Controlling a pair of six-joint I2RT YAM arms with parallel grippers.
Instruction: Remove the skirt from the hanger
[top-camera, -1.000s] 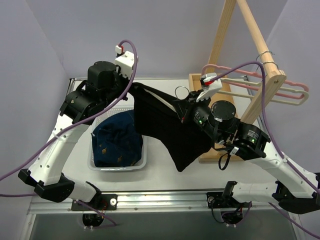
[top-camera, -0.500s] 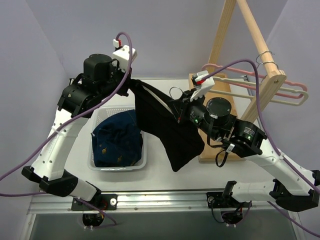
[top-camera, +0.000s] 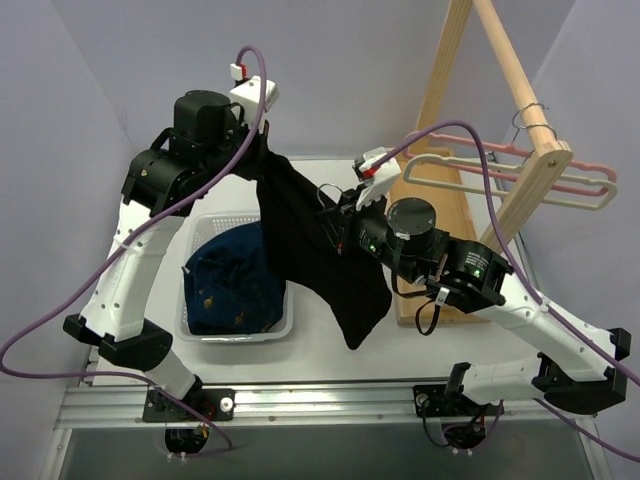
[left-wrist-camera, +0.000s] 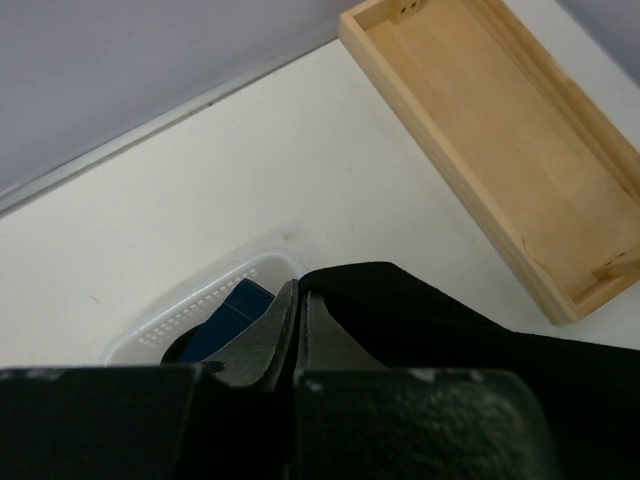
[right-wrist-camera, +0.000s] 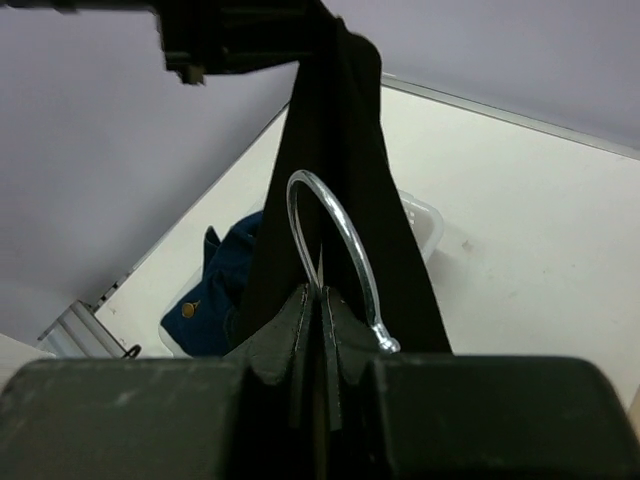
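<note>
Left gripper (top-camera: 260, 157), clamped on the skirt's (top-camera: 322, 262) top corner, hangs above the basket (top-camera: 236, 334). Right gripper (right-wrist-camera: 320, 300) pinches the hanger's (right-wrist-camera: 312, 175) hook right of the basket. The skirt drapes over that basket's right side.

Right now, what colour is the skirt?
The skirt is plain black; the top view shows it best.
</note>
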